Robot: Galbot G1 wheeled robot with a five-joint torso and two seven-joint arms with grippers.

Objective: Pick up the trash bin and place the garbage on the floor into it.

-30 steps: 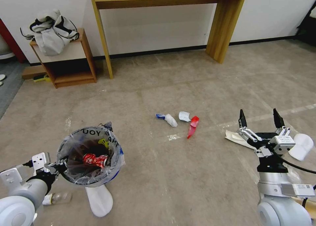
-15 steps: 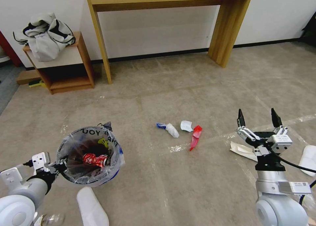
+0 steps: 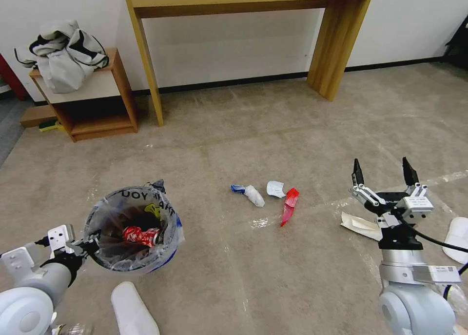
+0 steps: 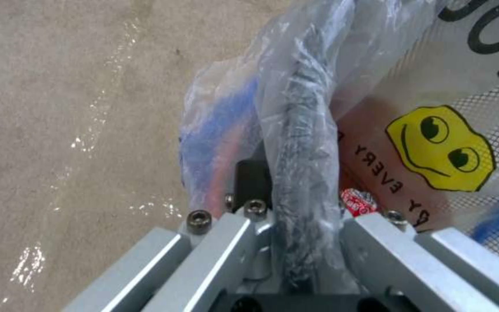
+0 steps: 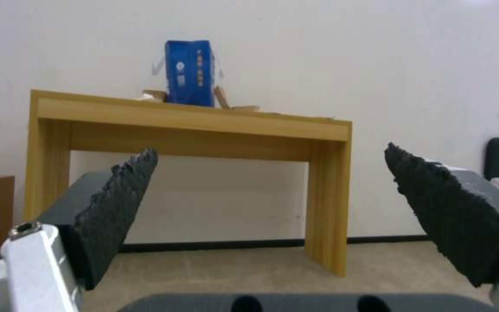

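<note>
Two claws noted: left gripper (image 3: 90,245) pinches the trash bin (image 3: 130,230) rim to carry it, while right gripper (image 3: 383,179) hangs spread, red wrapper (image 3: 288,206) to its left.

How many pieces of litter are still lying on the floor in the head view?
6: a blue-white wad, white scrap and red wrapper mid-floor; a flat paper under the right gripper; white soles at the right edge and bottom left. Others may be hidden.
</note>
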